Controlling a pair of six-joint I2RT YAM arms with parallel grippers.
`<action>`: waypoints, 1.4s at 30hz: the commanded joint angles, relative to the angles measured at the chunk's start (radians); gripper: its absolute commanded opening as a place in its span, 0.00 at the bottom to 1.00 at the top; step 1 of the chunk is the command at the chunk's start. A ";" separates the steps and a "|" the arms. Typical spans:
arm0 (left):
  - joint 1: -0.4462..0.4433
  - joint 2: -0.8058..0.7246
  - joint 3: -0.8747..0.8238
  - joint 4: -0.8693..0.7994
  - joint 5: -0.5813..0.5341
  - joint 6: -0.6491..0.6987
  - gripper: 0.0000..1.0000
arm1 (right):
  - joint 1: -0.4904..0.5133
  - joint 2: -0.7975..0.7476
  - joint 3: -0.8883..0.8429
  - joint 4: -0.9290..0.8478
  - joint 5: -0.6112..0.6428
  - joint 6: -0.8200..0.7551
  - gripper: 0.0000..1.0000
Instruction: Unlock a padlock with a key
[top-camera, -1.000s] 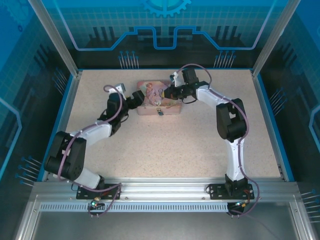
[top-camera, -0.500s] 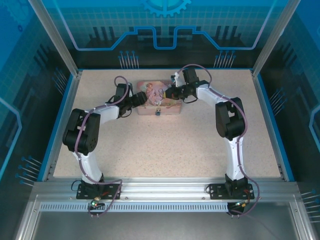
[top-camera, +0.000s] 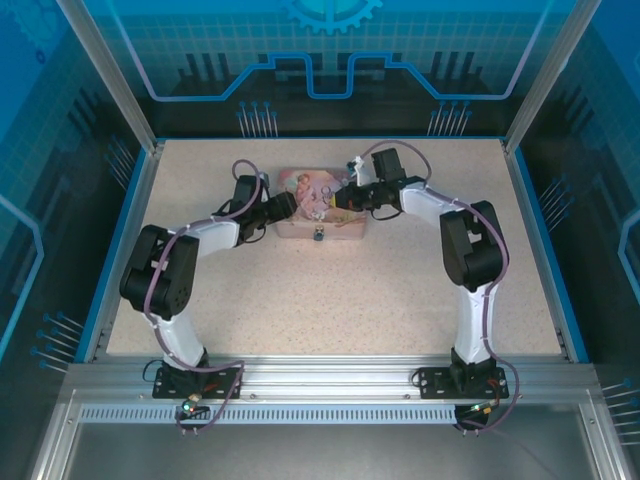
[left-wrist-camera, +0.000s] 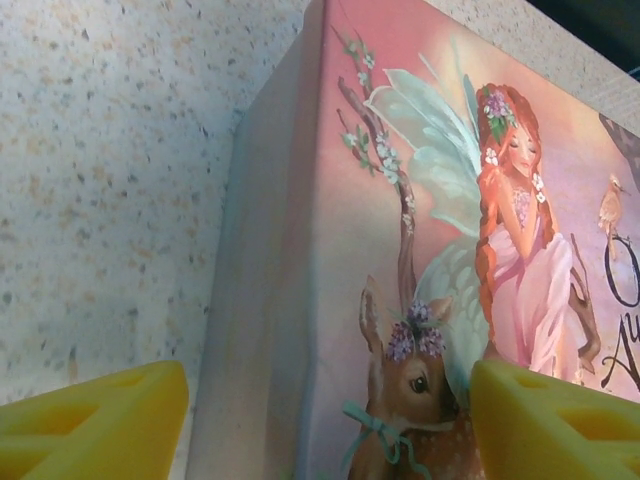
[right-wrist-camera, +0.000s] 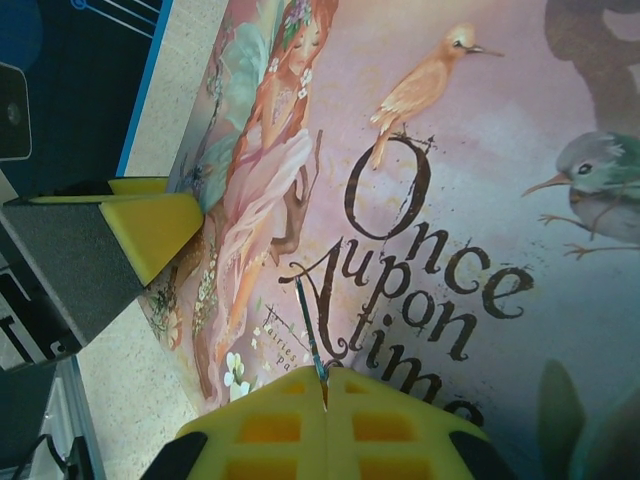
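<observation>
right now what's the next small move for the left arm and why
Probably open the left gripper wider around the pink tin to brace it. Its jaws stand open at the tin's left end, while the right gripper, shut on the key, hovers over the lid. The padlock hangs at the tin's front wall, and an unheld tin could slide.

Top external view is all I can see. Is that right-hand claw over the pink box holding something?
Observer: Yes. The right wrist view shows the right gripper shut on the key, a thin dark sliver poking out over the pink tin.
Operator: And the other claw?
Observer: The left gripper is open in the left wrist view, with an edge of the tin between its jaws.
Operator: Anything written on the tin?
Observer: Yes, Once upon a time.
</observation>
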 joint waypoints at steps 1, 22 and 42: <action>-0.028 -0.036 -0.099 -0.148 -0.025 -0.007 0.74 | 0.026 0.012 -0.108 -0.119 0.048 0.016 0.00; -0.064 -0.498 -0.334 -0.266 -0.054 -0.018 0.83 | 0.177 -0.213 -0.377 -0.061 0.105 0.068 0.00; -0.414 -0.992 -0.642 -0.226 -0.025 -0.171 0.86 | 0.179 -0.289 -0.233 -0.043 0.128 0.005 0.00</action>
